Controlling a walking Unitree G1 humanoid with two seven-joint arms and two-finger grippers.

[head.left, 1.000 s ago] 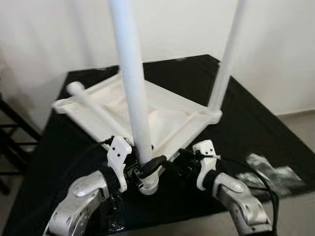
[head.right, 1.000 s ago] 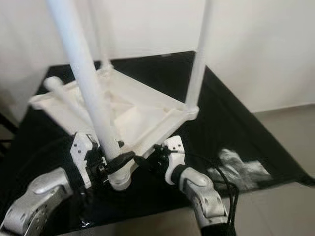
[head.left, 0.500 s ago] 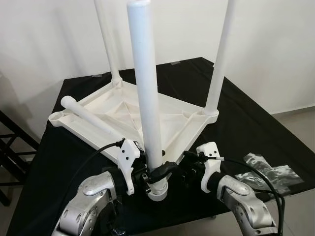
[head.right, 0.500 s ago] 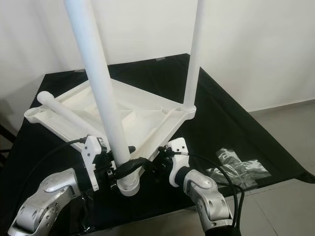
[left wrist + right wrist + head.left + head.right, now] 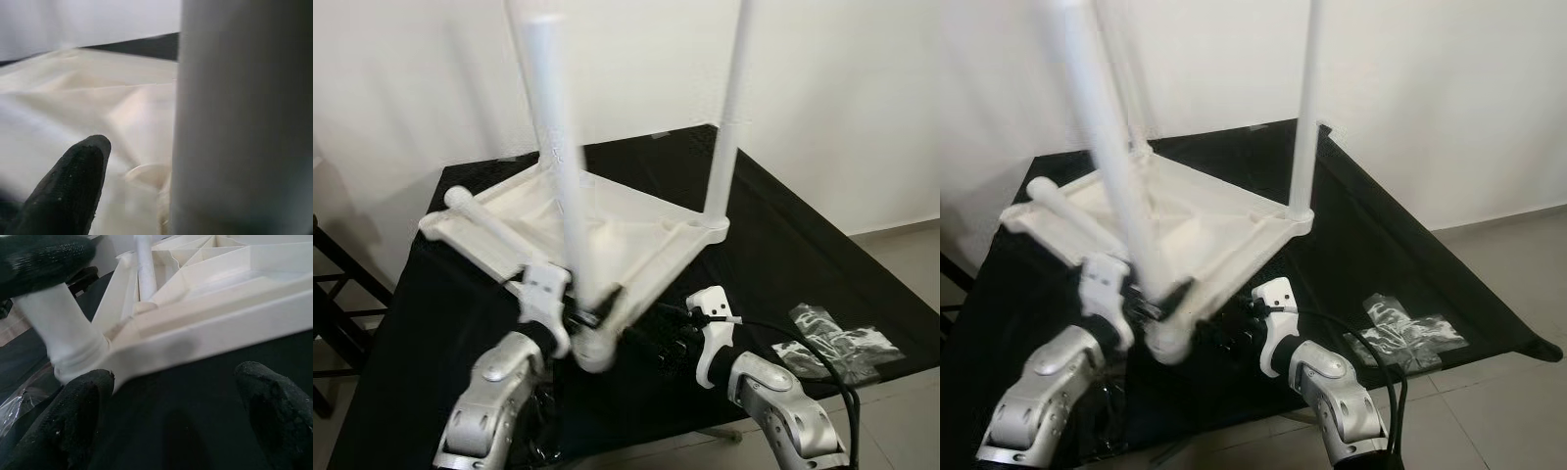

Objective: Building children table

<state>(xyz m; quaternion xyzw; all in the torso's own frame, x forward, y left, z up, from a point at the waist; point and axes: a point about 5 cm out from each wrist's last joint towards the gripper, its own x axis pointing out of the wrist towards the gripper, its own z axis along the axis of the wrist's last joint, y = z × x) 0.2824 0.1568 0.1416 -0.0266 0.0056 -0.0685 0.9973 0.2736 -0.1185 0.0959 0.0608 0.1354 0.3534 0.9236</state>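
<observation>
The white children's table top (image 5: 641, 230) lies upside down on a black-draped table (image 5: 783, 245). Two legs stand upright in it, one at the back (image 5: 524, 69) and one at the right corner (image 5: 724, 127). A blurred near leg (image 5: 563, 166) leans to the left in the front corner socket (image 5: 592, 351). My left gripper (image 5: 585, 315) is open at its base. The left wrist view has the leg (image 5: 244, 122) close up beside one finger (image 5: 73, 186). My right gripper (image 5: 656, 343) is open at that front corner, just below the table top's edge (image 5: 220, 328). Another leg (image 5: 489, 230) lies loose on the table top's left side.
A clear plastic bag (image 5: 832, 338) lies on the cloth at the front right. A dark rack (image 5: 337, 284) stands to the left of the table. A white wall is behind, and grey floor (image 5: 901, 255) is to the right.
The camera view has shifted. The near leg now leans left and is blurred, and my left gripper has moved left with its base. The right gripper has stayed at the front corner.
</observation>
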